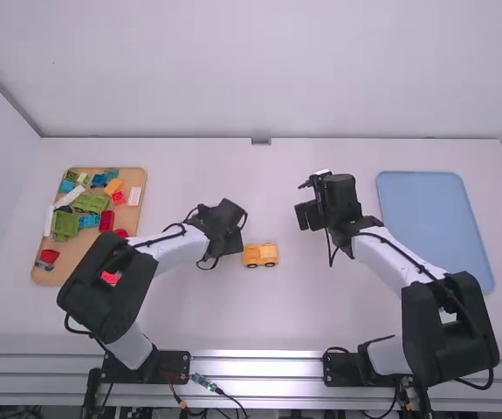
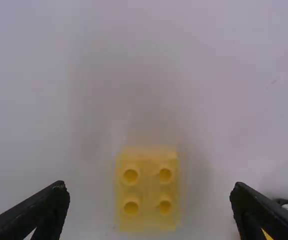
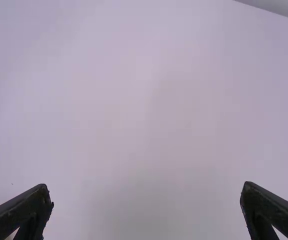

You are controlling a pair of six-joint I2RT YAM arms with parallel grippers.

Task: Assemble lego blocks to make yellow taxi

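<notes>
Yellow wheeled Lego car (image 1: 260,255) on the white table (image 1: 320,314), just beside the open left gripper (image 1: 239,233).
The right gripper (image 1: 304,202), also spread open and empty, hangs between car and blue tray (image 1: 429,223).

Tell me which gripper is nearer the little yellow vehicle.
The left gripper: it is close beside the yellow vehicle, while the right gripper is clearly farther off.

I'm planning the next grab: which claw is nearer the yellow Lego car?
Left: the left claw is close beside the yellow Lego car; the right claw is farther off on its other side.
</notes>
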